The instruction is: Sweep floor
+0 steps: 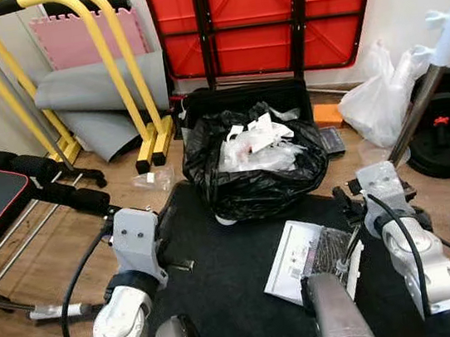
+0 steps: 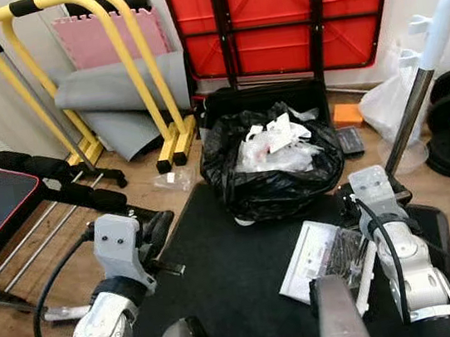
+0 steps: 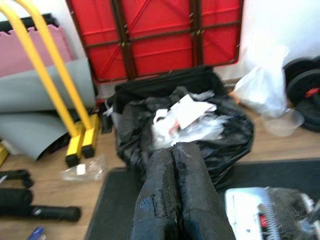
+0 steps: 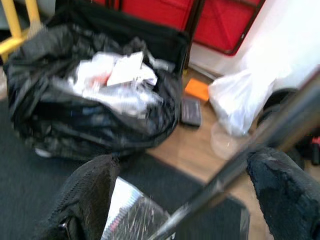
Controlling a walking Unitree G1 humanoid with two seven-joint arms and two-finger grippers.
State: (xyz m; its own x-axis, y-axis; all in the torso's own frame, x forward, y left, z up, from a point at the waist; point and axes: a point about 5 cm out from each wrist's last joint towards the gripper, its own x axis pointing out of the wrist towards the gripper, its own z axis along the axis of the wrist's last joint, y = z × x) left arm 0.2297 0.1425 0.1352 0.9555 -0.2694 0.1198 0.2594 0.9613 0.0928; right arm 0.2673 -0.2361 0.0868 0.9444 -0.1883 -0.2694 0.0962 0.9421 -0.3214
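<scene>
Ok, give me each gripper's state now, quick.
Left gripper: shut, holding nothing.
Right gripper: open, its fingers either side of the dustpan handle.

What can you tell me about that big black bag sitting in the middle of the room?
The black bag is a glossy plastic trash bag, wide open and slumped. It is filled with crumpled white paper and clear plastic wrapping, heaped at the mouth. It sits upright where the dark floor mat meets the wooden floor, in front of the red folded table.
</scene>
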